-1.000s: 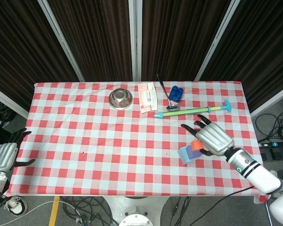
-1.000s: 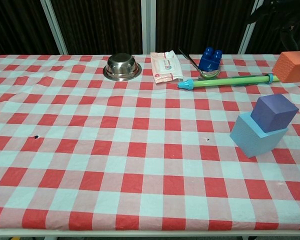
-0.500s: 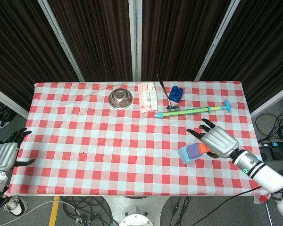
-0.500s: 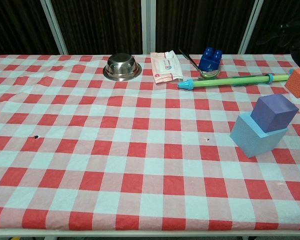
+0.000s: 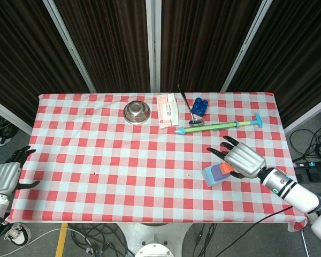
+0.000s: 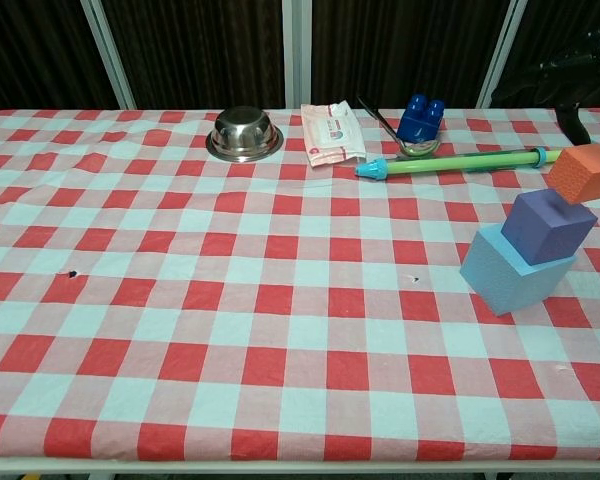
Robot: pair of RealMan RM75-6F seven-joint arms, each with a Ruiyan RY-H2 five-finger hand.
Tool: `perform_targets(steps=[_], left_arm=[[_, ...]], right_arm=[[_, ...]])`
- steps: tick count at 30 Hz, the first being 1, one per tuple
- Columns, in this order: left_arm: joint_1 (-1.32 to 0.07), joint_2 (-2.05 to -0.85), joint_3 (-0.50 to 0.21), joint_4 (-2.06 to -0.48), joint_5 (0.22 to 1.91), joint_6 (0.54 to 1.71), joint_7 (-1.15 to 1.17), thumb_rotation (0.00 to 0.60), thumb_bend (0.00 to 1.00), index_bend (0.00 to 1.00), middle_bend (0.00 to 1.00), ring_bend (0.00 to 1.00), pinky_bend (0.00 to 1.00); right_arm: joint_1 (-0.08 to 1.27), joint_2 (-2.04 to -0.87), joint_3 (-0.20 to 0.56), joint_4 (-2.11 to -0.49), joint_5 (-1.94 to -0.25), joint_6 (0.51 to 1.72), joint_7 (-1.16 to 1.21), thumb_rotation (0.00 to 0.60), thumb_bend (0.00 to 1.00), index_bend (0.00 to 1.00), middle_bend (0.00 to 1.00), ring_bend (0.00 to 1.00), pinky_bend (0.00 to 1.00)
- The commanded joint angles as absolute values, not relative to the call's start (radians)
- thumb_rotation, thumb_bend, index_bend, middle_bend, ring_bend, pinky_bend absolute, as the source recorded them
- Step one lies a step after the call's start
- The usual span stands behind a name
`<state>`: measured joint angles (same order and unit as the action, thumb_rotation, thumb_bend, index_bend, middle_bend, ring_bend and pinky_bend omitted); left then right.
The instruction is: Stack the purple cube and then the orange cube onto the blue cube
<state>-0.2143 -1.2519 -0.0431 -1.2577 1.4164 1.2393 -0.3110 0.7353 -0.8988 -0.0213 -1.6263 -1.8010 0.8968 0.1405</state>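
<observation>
The light blue cube [image 6: 508, 269] [image 5: 208, 175] sits on the checked cloth at the right, with the purple cube [image 6: 547, 226] [image 5: 219, 172] resting askew on top of it. My right hand [image 5: 243, 159] holds the orange cube [image 6: 582, 173] [image 5: 226, 169] tilted just above the purple cube's far right corner; whether the two cubes touch is unclear. In the chest view only dark fingers [image 6: 580, 70] show at the upper right edge. My left hand [image 5: 5, 175] hangs off the table's left edge, fingers apart and holding nothing.
At the back stand a steel bowl [image 6: 244, 134], a wipes packet [image 6: 332, 134], a ladle [image 5: 191, 111], a dark blue block [image 6: 424, 117] and a long green-and-blue syringe toy [image 6: 460, 162]. The table's right edge [image 5: 282, 140] runs well away from the stack.
My right hand carried the orange cube down and leftward from beside the stack until it hovers at the purple cube's top corner. The left hand stayed still.
</observation>
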Motion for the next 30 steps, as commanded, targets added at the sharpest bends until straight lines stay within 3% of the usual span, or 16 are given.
perform_targets(steps=[1, 30], left_arm=[[-0.215, -1.253, -0.043, -1.257, 1.416, 1.238, -0.311, 0.600, 0.09, 0.22, 0.19, 0.12, 0.28], [-0.213, -1.247, -0.045, -1.259, 1.422, 1.247, -0.329, 0.600, 0.09, 0.22, 0.19, 0.12, 0.28]], right_arm=[[0.738, -0.905, -0.027, -1.618, -1.806, 0.901, 0.149, 0.600, 0.17, 0.00, 0.50, 0.17, 0.09], [0.746, -0.936, -0.037, -1.626, -1.757, 0.874, 0.096, 0.600, 0.17, 0.00, 0.50, 0.17, 0.09]])
